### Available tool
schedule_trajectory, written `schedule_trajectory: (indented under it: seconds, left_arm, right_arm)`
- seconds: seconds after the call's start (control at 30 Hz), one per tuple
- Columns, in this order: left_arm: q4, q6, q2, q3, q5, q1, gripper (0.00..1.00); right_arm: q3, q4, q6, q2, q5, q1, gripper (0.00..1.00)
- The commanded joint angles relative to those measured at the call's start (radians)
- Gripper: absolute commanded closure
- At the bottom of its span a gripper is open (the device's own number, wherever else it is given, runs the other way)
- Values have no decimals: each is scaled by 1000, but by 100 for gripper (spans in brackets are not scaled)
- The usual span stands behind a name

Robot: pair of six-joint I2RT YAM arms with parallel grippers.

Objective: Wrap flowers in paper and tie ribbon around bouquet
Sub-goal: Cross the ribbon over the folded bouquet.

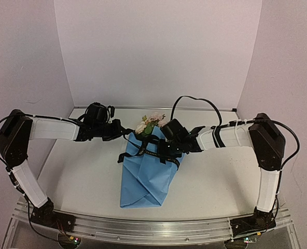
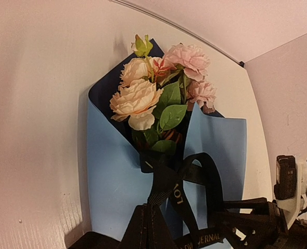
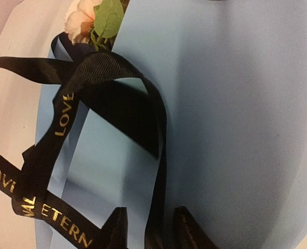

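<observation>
Running between the right end effector's (image 3: 151, 229) parted fingers (image 3: 189, 232): ribbon (image 3: 96, 72) (black, gold-lettered)

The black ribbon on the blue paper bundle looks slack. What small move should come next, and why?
Probably the right gripper should close on the strand between its open fingers and pull gently. The black fabric ribbon with gold lettering is crossed but loops loosely over the light blue paper bouquet, and the left gripper pinches another strand.
</observation>
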Motion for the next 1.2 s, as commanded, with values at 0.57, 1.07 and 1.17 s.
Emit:
schedule_trajectory:
  seconds: [0.57,1.07,1.17]
  left_arm:
    - [59,0,-12,39,15,1,100]
    - [57,3,2,49,19,2,100]
    - [50,6,1,52,17,2,100]
  right_arm:
    - [58,-364,96,-185,126,62,50]
    - [31,-345,221,-112,14,91,53]
    - [10,-316,240,-107,-10,92,53]
